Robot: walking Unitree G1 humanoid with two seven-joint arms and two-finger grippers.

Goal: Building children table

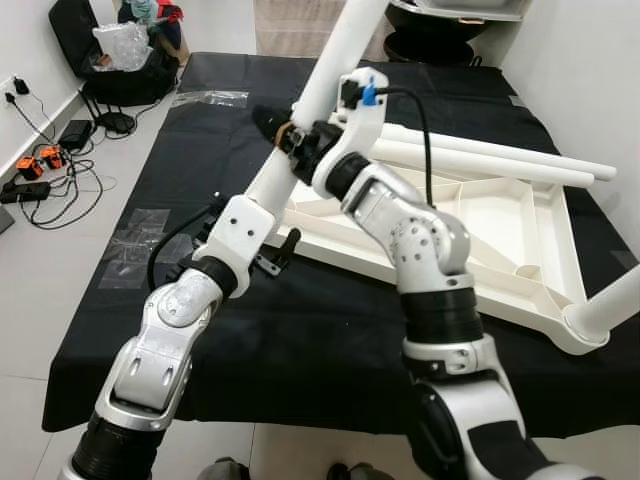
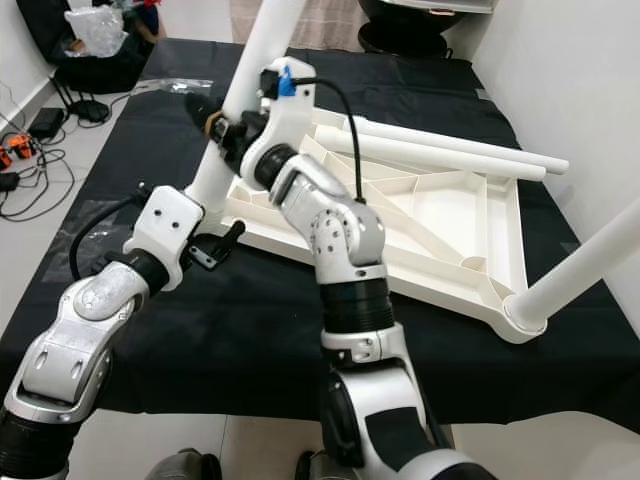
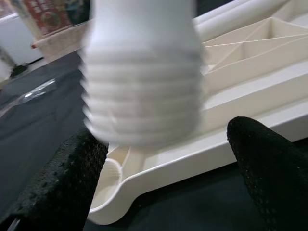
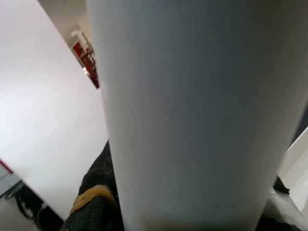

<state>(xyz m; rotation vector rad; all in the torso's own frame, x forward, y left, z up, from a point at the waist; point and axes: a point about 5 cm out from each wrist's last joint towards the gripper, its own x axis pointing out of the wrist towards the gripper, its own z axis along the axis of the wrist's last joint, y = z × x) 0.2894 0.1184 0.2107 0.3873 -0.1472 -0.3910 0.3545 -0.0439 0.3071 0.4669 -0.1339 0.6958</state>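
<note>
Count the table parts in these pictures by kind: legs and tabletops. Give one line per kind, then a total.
White table legs: 4 (one held by the right gripper, two lying across the tabletop, one standing at its right corner)
Upturned white tabletop: 1
Total: 5

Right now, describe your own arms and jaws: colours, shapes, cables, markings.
Both arms are jointed silver-grey shells with black bands at the joints and small perforations. White wrist blocks carry the cameras. A black cable with a blue plug runs to the right wrist; another black cable loops by the left wrist. Fingers are black and textured.
</note>
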